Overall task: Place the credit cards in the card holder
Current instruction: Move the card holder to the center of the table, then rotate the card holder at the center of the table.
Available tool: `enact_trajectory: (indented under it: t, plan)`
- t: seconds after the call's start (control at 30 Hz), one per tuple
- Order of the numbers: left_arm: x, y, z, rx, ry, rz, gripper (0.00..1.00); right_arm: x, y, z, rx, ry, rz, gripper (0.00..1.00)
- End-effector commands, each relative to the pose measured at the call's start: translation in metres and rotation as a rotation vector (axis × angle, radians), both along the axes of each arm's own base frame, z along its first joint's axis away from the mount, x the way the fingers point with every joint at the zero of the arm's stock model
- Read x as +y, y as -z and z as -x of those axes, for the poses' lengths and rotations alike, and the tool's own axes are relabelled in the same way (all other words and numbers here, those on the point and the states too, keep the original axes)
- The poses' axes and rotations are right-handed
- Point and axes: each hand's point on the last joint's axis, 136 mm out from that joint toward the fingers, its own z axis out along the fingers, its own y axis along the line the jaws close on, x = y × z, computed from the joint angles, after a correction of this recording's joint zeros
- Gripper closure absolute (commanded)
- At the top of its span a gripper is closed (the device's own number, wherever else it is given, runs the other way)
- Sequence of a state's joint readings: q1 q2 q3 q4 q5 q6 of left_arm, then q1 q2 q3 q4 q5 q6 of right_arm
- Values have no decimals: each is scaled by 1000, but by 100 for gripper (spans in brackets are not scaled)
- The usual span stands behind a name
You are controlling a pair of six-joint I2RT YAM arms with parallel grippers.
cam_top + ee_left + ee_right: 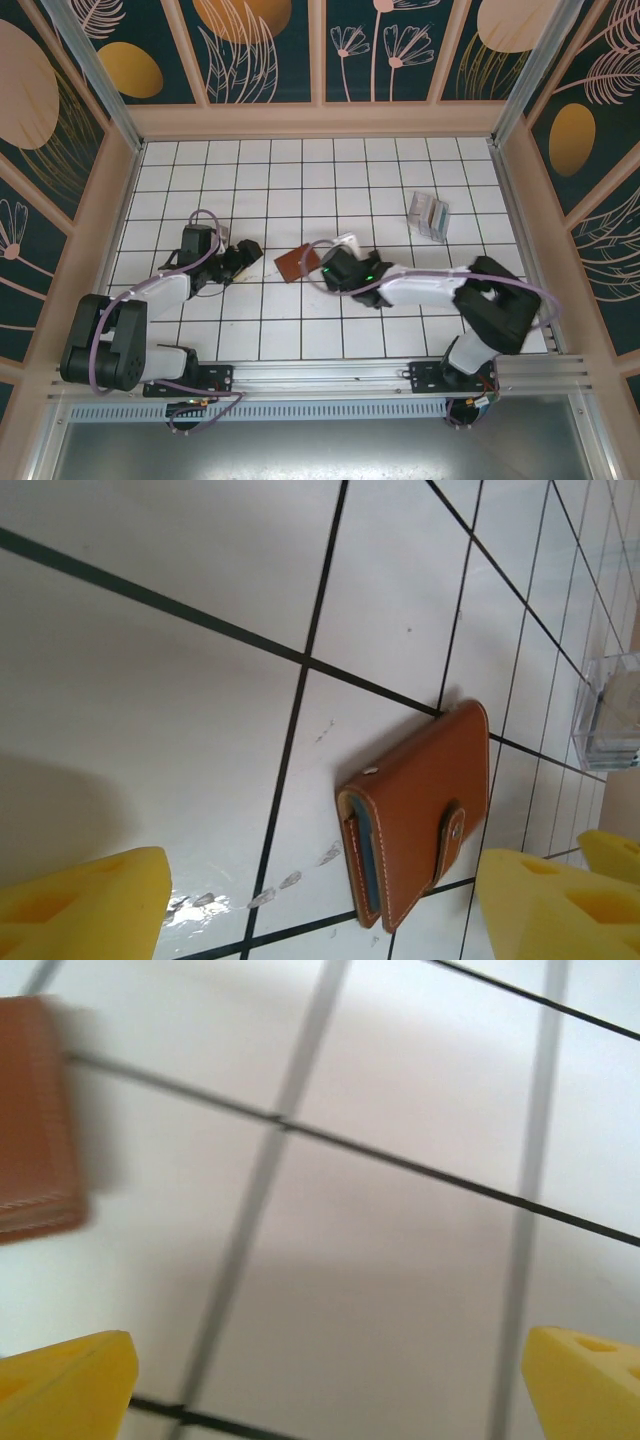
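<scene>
Currently the card holder (297, 264) lies flat on the tiled floor (300, 180) between the two arms, folded and snapped shut, its long axis running roughly L-R across the overhead view with a slight tilt. L side: left gripper (250, 254) sits just beside the holder's left end, not touching, jaws wide w/ nothing between them. From the left wrist cam the holder (420, 815) is ahead and a bit right of the line between the fingers (85, 905), its open end turned toward this gripper (320, 920), with the blue edge of a credit card (360, 855) showing in the mouth and the snap tab wrapped over the lower edge. R side: right gripper (332, 264) is close in at the holder's right end, also spread wide and holding nothing. Its wrist cam puts the holder (35, 1120) blurred at the far left, well off the line between the fingertips (65, 1385), so that gripper (325, 1390) points past it at bare tile. A pale flat bit (345, 240) sits just behind the right gripper; it's the gripper's own camera mount. My read: next move turns on the open end facing L, so the L arm is better lined up and the R arm would need to swing left to help. Clear plastic box sits well apart, back right.
</scene>
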State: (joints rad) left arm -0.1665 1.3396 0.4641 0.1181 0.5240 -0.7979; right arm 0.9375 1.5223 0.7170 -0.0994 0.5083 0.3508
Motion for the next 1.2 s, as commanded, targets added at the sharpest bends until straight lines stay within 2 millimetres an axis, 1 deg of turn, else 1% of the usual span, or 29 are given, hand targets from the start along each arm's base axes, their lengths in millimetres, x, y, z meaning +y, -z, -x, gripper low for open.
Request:
enact_trajectory:
  t: [0.0, 0.1, 0.17, 0.23, 0.27, 0.33, 0.37, 0.43, 0.47, 0.5, 0.57, 0.6, 0.7, 0.77, 0.83, 0.9, 0.97, 1.07, 1.17]
  plan:
    - [-14, -9, -6, -34, 48, 34, 20, -2, -18, -1, 19, 60, -228, 1]
    - [-30, -15, -7, -54, 114, 42, 20, 16, -31, 1, 61, 53, -387, 1]
    - [-40, -21, -10, -95, 158, 11, 21, 34, -38, 4, 102, 24, -477, 1]
    - [-46, -23, -16, -116, 196, -28, 22, 45, -43, 5, 143, 27, -546, 3]
    - [-44, -20, -19, -109, 194, -60, 24, 50, -44, 6, 172, 30, -588, 6]
    - [-33, -10, -26, -74, 143, -124, 28, 59, -44, 6, 228, 26, -667, 13]
    - [-35, -11, -30, -87, 145, -118, 29, 66, -43, 8, 262, 6, -712, 18]
    - [-42, -10, -35, -99, 158, -86, 31, 77, -41, 7, 304, -11, -779, 23]
    - [-47, -8, -37, -94, 177, -63, 31, 81, -36, 7, 332, -7, -802, 25]
    - [-52, -5, -37, -80, 196, -42, 32, 86, -34, 7, 358, -8, -831, 26]
    - [-63, 0, -36, -48, 230, 21, 39, 97, -30, 8, 420, -16, -899, 28]
    - [-67, 1, -33, -40, 238, 55, 39, 102, -28, 10, 453, -29, -935, 29]
    - [-81, -5, -26, -53, 260, 133, 37, 108, -21, 11, 507, -32, -985, 30]
    - [-91, -8, -20, -47, 283, 161, 37, 108, -16, 5, 516, -15, -990, 30]
    - [-95, -10, -15, -46, 290, 181, 37, 109, -16, -1, 517, -16, -1006, 31]
    - [-96, -10, -11, -41, 276, 200, 39, 109, -13, -7, 513, -10, -1001, 32]
    - [-95, -8, -8, -26, 240, 233, 45, 107, -6, -14, 509, 4, -988, 34]
    - [-98, -6, 4, -2, 236, 285, 49, 102, 4, -24, 521, 32, -998, 42]
    - [-98, 3, 15, 26, 240, 265, 50, 100, 5, -33, 519, 27, -1026, 47]
